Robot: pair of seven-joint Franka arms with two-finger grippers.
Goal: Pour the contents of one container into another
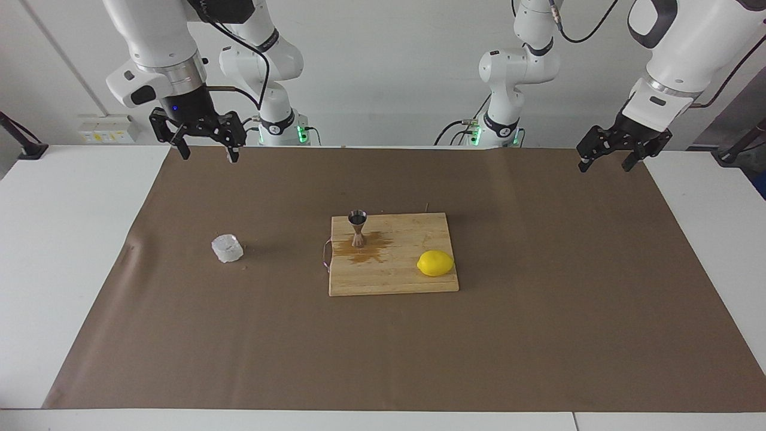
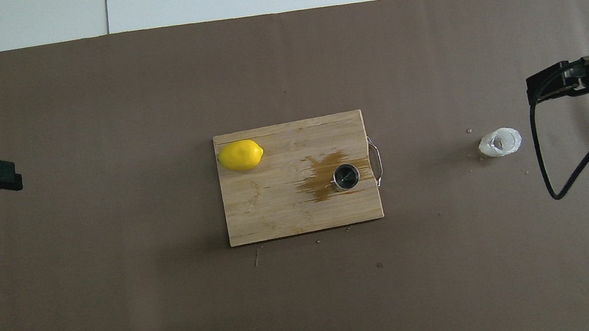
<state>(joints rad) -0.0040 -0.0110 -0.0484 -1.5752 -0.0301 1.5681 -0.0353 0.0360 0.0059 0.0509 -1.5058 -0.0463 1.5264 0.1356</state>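
On the bench (image 1: 72,251), brown mat (image 1: 538,311) covers most of the top; cutting board (image 1: 413,281) sits mid-mat. Jigger (image 1: 358,227) stands upright on the board's right-arm end, in a brown spill stain (image 1: 366,254). Lemon (image 1: 435,263) lies at the board's left-arm end, well clear of the jigger.

Translucent cup (image 1: 227,248) sits upright on the mat, off the board, toward the right arm's end. In the overhead view it's at 3 o'clock from the jigger, roughly level with it.

Right end effector (image 1: 204,152) hangs over the mat's right-arm end, fingers apart, nothing held. In the overhead view the cup (image 2: 500,142) lies at about 8 o'clock from it, near. Left end effector (image 1: 604,160) waits over the mat edge at its own end, fingers apart, empty, well apart from both containers.

Judgement: right arm is clearly the nearer one to the cup. Cup is squat, axis vertical, so a side grasp fits. Crinkled wall looks soft; could deform under the fingers.
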